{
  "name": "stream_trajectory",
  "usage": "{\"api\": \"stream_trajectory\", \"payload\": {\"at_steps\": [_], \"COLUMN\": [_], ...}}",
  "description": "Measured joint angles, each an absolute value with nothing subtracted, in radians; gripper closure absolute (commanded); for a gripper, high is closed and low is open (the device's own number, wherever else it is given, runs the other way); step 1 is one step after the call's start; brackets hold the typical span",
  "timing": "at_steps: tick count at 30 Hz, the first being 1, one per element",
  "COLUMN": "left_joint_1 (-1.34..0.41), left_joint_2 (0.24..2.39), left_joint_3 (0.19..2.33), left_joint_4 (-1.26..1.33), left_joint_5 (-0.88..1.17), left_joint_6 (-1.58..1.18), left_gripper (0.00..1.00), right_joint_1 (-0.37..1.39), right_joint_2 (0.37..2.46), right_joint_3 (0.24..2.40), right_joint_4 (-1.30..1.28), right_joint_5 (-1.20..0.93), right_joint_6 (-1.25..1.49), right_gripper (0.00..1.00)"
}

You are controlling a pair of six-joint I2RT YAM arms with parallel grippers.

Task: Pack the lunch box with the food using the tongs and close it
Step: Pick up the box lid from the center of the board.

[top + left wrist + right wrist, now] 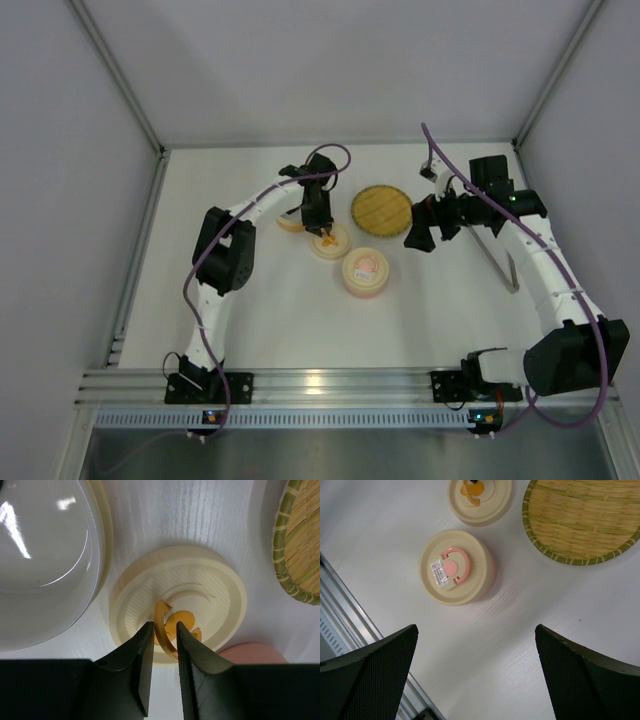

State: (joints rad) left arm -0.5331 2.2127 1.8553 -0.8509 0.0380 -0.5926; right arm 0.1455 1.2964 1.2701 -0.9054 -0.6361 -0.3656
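The lunch box stands in parts. One is an open white bowl (45,555) at the left. Beside it, a cream lid (215,595) with an upright orange ring handle (159,617) lies on the table. My left gripper (164,625) hangs over this lid (336,248), its two black fingers pressed on either side of the ring. My right gripper (476,627) stands wide open above bare table, holding nothing. The grey metal tongs (500,262) lie on the table under the right forearm. No food shows.
A round container with a cream lid and pink handle (457,567) stands in front of the orange-handled lid. A woven bamboo plate (585,520) lies at the back, between the two grippers (418,232). An aluminium rail (320,385) runs along the near edge.
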Motion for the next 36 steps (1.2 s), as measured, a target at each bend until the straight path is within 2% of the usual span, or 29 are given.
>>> {"api": "stream_trajectory", "payload": {"at_steps": [8, 10, 12, 22, 29, 33, 36], "left_joint_1": [-0.532, -0.529, -0.524, -0.483, -0.484, -0.479, -0.467], "left_joint_2": [2.226, 2.220, 2.197, 2.093, 2.025, 2.003, 2.003], "left_joint_3": [1.856, 1.842, 1.810, 1.723, 1.664, 1.739, 1.893], "left_joint_4": [-0.852, -0.845, -0.839, -0.942, -1.087, -1.195, -1.260], "left_joint_5": [0.044, 0.046, 0.049, 0.039, 0.175, 0.206, 0.212], "left_joint_6": [-0.589, -0.580, -0.573, -0.367, -0.096, 0.015, 0.088], "left_gripper": [0.81, 0.87, 1.00, 1.00, 1.00, 1.00, 1.00], "right_joint_1": [0.146, 0.146, 0.146, 0.146, 0.146, 0.146, 0.146], "right_joint_2": [1.296, 1.296, 1.296, 1.293, 1.291, 1.289, 1.285], "right_joint_3": [1.269, 1.268, 1.267, 1.256, 1.256, 1.256, 1.254], "right_joint_4": [-0.905, -0.905, -0.905, -0.905, -0.905, -0.905, -0.905], "right_joint_5": [-0.638, -0.638, -0.638, -0.652, -0.665, -0.673, -0.677], "right_joint_6": [-0.366, -0.366, -0.366, -0.364, -0.363, -0.363, -0.363], "right_gripper": [0.01, 0.01, 0.00, 0.01, 0.01, 0.01, 0.01]}}
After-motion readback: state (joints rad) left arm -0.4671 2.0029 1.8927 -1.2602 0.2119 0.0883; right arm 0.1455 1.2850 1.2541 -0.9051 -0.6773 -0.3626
